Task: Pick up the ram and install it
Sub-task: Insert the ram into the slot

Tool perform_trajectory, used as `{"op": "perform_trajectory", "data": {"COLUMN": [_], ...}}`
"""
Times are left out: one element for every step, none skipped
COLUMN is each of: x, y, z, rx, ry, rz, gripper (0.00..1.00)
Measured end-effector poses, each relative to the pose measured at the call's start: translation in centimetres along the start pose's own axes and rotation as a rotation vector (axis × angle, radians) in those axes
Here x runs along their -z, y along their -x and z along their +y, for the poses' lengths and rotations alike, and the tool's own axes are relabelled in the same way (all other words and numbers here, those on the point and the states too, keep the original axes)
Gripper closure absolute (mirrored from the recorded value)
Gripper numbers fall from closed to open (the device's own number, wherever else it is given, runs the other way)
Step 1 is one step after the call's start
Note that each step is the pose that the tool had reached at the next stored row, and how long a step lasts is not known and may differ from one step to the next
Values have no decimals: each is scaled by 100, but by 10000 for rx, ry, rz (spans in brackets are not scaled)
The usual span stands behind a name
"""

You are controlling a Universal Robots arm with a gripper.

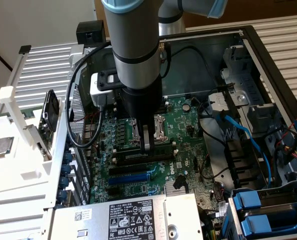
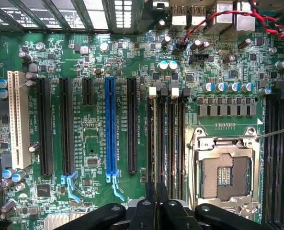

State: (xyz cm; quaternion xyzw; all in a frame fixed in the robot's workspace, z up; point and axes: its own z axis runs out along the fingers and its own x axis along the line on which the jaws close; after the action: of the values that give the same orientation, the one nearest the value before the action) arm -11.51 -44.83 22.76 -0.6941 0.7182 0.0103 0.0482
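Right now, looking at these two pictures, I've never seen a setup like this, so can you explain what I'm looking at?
The grey tube coming down from above is a robot arm. At its tip is a gripper, a two-fingered clamp. One picture is taken from a camera standing off to the side. The other comes from a camera on the arm's wrist, looking straight down past the gripper.

Below it lies an open computer case with its green motherboard. The gripper hangs over the long black memory slots, next to the square processor socket. At the exterior view's left, a white tray holds a silver chip.

The fingers stand close together. I cannot tell whether anything thin is pinched between them.
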Motion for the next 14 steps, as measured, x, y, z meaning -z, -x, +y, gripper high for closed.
{"op": "perform_trajectory", "data": {"x": [-2,-2,-3,-3,-4,-4,-4,-4,-4,-4,-4,-4,-4,-4], "y": [0,0,0,0,0,0,0,0,0,0,0,0,0,0], "z": [0,0,0,0,0,0,0,0,0,0,0,0,0,0], "rx": [0,0,0,-1,0,0,-1,-1,0,-1,-1,-1,-1,-1], "ry": [-1,0,0,0,0,0,0,0,-1,-1,0,0,0,0], "rz": [-3,-3,-5,-6,-9,-9,-9,-9,-9,-9,-9,-9,-9,-9], "gripper": [88,88,88,88,88,88,88,88,88,88,88,88,88,88]}}
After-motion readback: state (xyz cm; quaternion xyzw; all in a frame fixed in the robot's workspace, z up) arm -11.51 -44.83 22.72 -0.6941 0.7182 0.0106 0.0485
